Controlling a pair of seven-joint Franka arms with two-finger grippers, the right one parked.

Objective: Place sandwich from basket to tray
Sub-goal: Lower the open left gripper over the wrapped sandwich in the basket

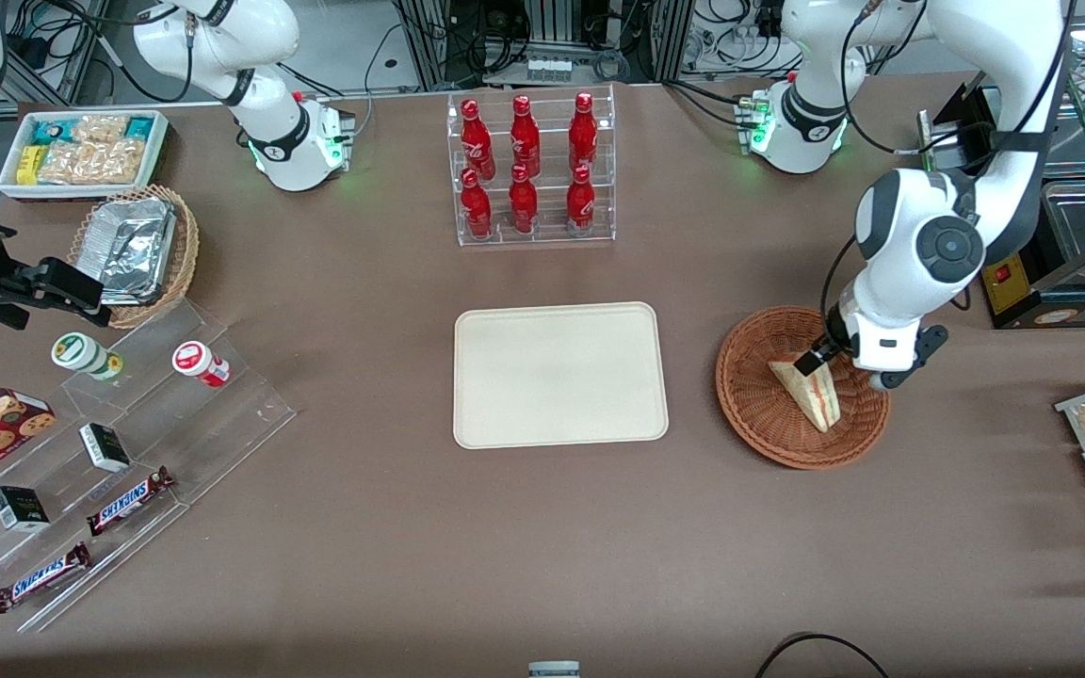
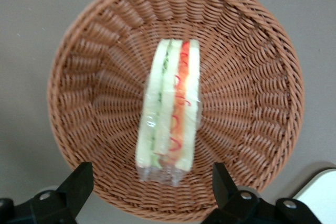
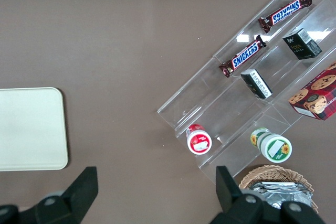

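Open end effector above plastic-wrapped triangular sandwich in woven basket.

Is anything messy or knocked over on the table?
Nothing stands out. The plastic-wrapped triangular sandwich lies neatly in the round reddish-brown wicker basket. The cream rectangular tray sits flat and bare. The open claw hovers above the sandwich, touching nothing.

six red bottles, two snickers bars
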